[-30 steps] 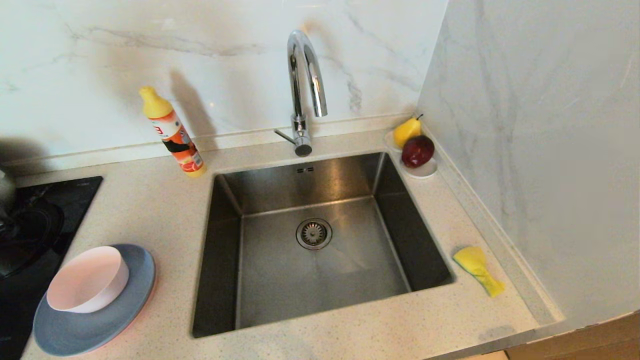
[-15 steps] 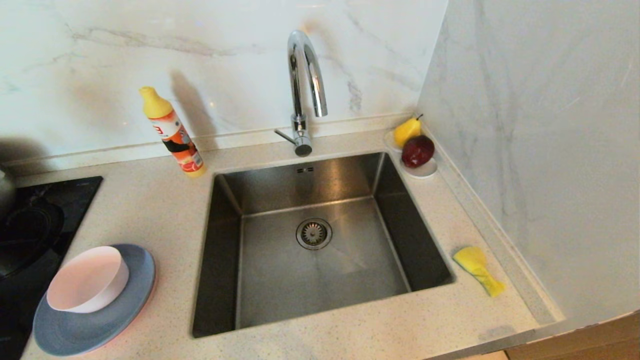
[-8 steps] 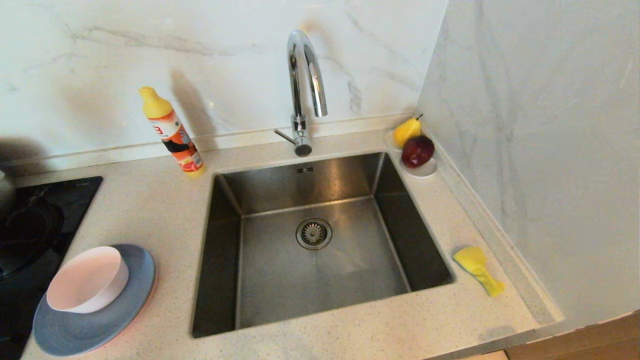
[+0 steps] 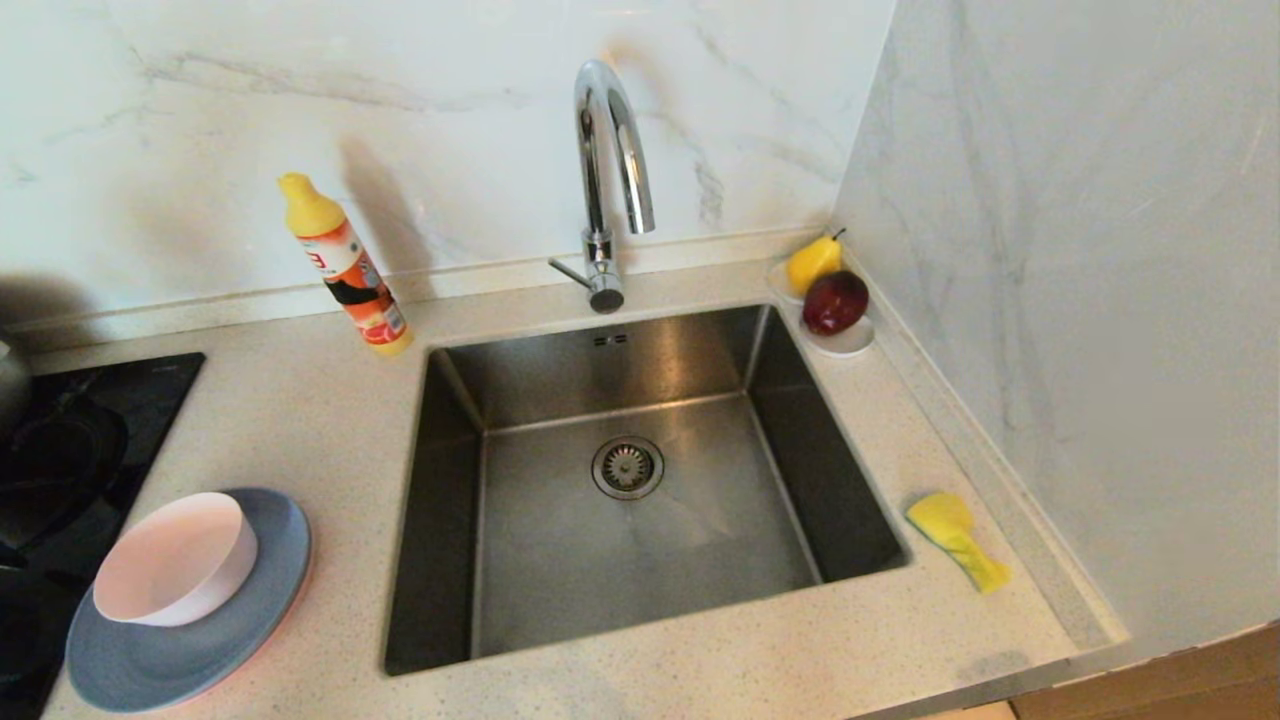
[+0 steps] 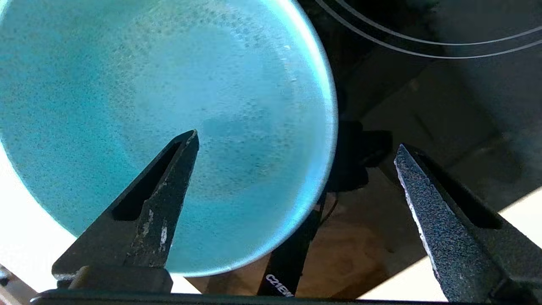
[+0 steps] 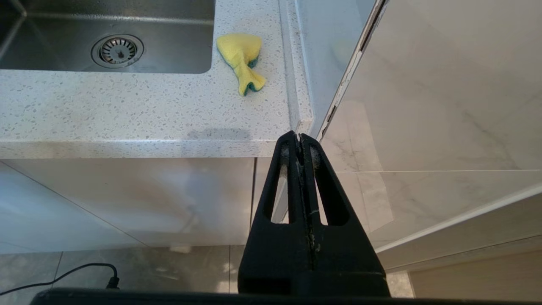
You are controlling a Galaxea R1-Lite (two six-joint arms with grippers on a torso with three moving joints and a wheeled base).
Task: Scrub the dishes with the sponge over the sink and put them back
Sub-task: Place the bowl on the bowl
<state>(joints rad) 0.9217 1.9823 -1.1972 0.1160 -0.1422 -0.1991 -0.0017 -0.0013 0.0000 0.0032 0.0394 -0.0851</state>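
Right now your left end effector [image 5: 296, 144] hangs with its two fingers [image 5: 148, 212] spread wide apart, holding nothing. In the left wrist view one finger shows against the teal bowl [image 5: 169, 106] and the other beyond its rim, over the dark stove top [image 5: 444, 63]; you cannot tell whether either finger touches the bowl. Your right end effector [image 6: 300, 137] is parked higher than the table [image 6: 127, 114] top, with its fingers pressed together on nothing.

Take the sink [image 4: 630, 540] as your landmark. It sits sunk in the table [image 4: 330, 420], its round drain [image 4: 627, 467] in the middle of the basin. The sponge [image 4: 955, 540] lies on the table just to the right of the sink, near the wall, yellow side up and crumpled. To the left of the sink, well apart from it, the pale bowl [image 4: 175, 560] stands on the blue-grey plate [image 4: 200, 640], beside the stove top [image 4: 60, 470]. Under the plate's edge a thin pink rim shows; you cannot tell more of it.

Behind the sink stands the tap [image 4: 610, 180]. Behind its left corner a soap bottle [image 4: 345, 265] stands, and at its back right corner a pear [image 4: 813, 262] and a dark red apple [image 4: 836, 302] rest on a small white saucer [image 4: 850, 345].
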